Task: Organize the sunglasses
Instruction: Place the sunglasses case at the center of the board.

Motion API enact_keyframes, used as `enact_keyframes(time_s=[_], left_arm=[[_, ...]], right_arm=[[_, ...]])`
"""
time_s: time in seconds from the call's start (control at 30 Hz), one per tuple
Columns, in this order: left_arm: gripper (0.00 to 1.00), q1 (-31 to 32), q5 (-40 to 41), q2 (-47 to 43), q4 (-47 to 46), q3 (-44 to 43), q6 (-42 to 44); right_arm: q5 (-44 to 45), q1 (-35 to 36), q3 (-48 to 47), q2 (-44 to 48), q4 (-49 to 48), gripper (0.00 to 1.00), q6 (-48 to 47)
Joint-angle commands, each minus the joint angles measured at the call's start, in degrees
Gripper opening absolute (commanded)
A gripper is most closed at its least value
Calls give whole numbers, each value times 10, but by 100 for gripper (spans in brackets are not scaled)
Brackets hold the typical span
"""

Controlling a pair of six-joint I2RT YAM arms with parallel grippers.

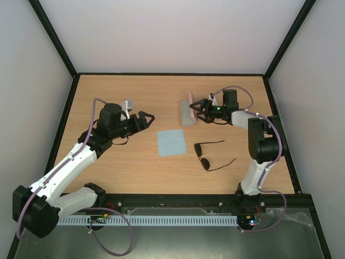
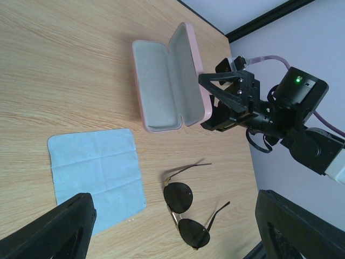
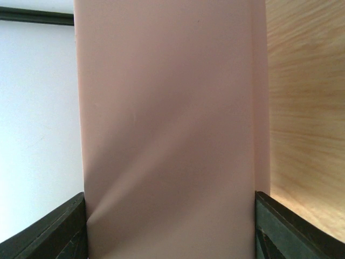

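Note:
The sunglasses lie unfolded on the table, dark lenses down and thin arms spread; the left wrist view shows them too. The pink case stands open behind them, its grey lining visible in the left wrist view. My right gripper is open against the back of the raised lid, which fills the space between its fingers. It also appears in the left wrist view. My left gripper is open and empty, above the table left of the cloth.
A light blue cloth lies flat between the two grippers, left of the sunglasses; it also shows in the left wrist view. Black frame rails edge the table. White walls close it in on three sides.

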State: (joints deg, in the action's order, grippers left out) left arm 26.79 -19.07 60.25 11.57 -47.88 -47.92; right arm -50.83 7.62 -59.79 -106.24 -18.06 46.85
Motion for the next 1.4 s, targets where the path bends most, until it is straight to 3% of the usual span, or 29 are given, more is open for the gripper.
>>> enact_keyframes(time_s=[0.0,0.17,0.33,0.7,1.07,1.37], left_arm=[[84,-4,-8,-11,-2,14,4],[84,-4,-11,-10,-5,16,3],[84,-4,-11,-11,-5,16,4],[84,-4,-16,-16,-6,20,4],[83,-4,-19,-23,-11,29,2],[84,-6,-16,-35,-5,33,2]], right_arm=[[-28,-17,-25,-23,-3,67,-25],[-34,-20,-26,-50,3,67,-39],[-21,-22,-31,-59,24,75,-54],[95,-23,-86,2,226,90,-162],[341,24,-234,-20,437,88,-250],[487,61,-306,-75,516,79,-270]])
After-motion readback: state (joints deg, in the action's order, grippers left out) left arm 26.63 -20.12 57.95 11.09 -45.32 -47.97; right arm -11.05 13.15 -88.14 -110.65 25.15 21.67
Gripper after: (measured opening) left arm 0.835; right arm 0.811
